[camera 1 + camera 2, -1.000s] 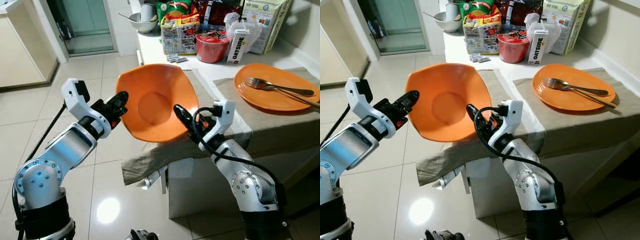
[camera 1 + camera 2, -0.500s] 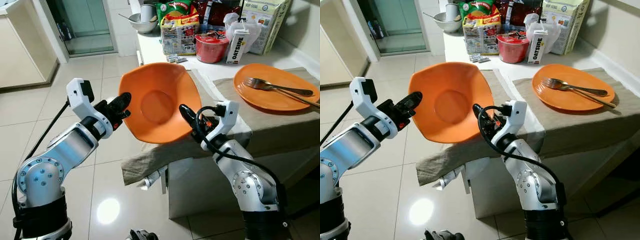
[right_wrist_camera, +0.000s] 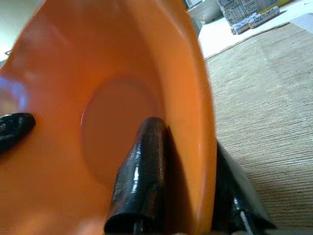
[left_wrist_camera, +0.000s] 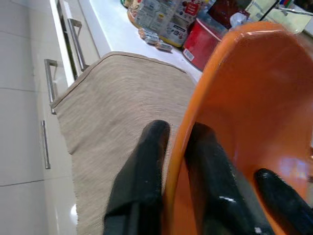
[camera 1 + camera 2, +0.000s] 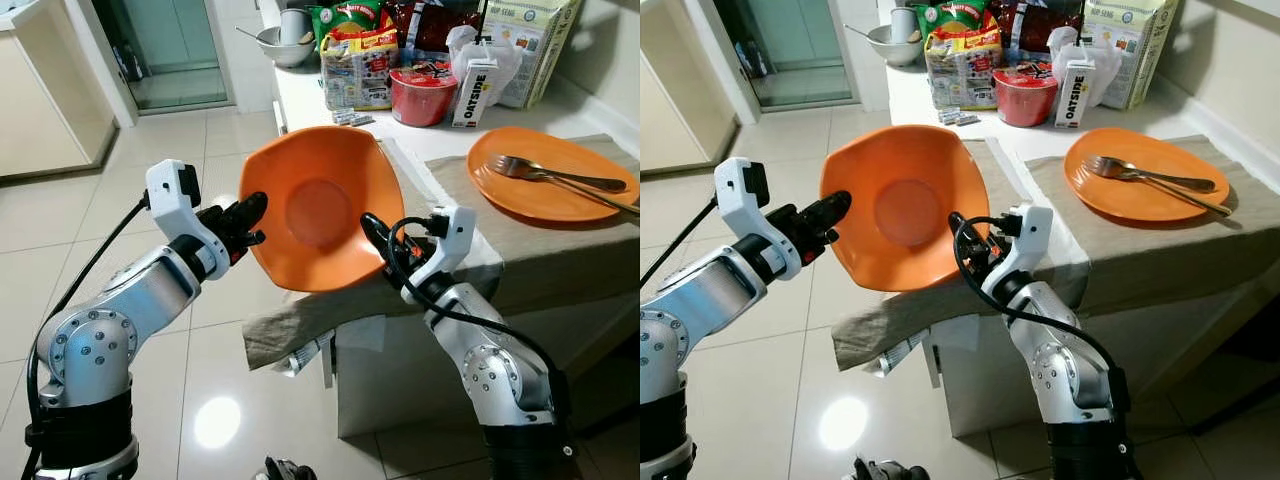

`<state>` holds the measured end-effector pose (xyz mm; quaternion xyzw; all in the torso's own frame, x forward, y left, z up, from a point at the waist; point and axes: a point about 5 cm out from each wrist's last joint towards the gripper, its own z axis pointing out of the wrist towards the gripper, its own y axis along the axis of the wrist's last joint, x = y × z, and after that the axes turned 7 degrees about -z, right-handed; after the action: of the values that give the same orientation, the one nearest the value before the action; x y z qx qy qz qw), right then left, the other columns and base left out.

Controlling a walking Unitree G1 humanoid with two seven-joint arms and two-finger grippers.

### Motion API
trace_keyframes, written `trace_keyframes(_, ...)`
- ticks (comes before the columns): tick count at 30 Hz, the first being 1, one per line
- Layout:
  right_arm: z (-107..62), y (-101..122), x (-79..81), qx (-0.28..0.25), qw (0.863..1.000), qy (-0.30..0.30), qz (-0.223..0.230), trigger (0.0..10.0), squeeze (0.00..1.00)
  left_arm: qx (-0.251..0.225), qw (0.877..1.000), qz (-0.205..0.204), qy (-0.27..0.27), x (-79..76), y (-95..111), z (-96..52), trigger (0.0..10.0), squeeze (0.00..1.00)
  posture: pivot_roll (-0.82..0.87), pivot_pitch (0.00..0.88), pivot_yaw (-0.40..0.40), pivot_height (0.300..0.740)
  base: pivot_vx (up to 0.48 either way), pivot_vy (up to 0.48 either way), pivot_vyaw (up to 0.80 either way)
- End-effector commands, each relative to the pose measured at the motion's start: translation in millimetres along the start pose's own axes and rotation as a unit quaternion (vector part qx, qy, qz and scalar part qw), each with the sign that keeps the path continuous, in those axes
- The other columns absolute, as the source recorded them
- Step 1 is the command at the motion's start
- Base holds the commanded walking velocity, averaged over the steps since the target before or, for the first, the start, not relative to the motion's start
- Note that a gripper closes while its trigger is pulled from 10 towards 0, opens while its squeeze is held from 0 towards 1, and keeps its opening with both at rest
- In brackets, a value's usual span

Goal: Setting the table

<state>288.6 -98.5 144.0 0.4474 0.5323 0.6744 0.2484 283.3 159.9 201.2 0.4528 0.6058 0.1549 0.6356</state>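
An orange bowl (image 5: 320, 205) is held tilted on edge above the near corner of the table, its hollow facing me. My left gripper (image 5: 250, 212) is shut on the bowl's left rim (image 4: 182, 142), one finger on each side of it. My right gripper (image 5: 372, 232) is shut on the bowl's right rim (image 3: 203, 147) in the same way. Further right, an orange plate (image 5: 550, 186) with a fork (image 5: 555, 176) on it lies flat on a beige placemat (image 5: 540, 245).
A second beige placemat (image 4: 122, 98) hangs over the table's near corner beneath the bowl. At the back of the table (image 5: 300, 95) stand a red pot (image 5: 423, 95), snack bags, a carton and a metal bowl (image 5: 285, 45). Tiled floor lies to the left.
Both grippers have barely moved the bowl, and its tilt is about the same as before.
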Motion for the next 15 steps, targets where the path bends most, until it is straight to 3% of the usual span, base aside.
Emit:
trace_keyframes(1, -1.8, -14.5, -0.2, 0.042, 0.999, -0.003, -0.014, 0.0, 0.1, -0.035, 0.999, 0.018, -0.031, -11.6, 15.8, 1.3, 10.0, 1.0, -0.11, 0.0, 0.103, 0.74, 0.0, 0.0, 0.0)
trace_keyframes(10, -2.9, -15.2, -2.0, 0.042, 0.999, -0.01, -0.018, 0.0, 0.1, -0.042, 0.998, 0.032, -0.031, -8.6, 22.2, -0.1, 10.0, 1.0, -0.11, 0.001, 0.103, 0.74, 0.0, 0.0, 0.0)
trace_keyframes(15, -3.4, -15.9, -2.8, 0.043, 0.999, -0.013, -0.019, 0.0, 0.11, -0.046, 0.998, 0.047, -0.014, 2.2, 26.9, -5.0, 10.0, 1.0, -0.11, 0.001, 0.104, 0.74, 0.0, 0.0, 0.0)
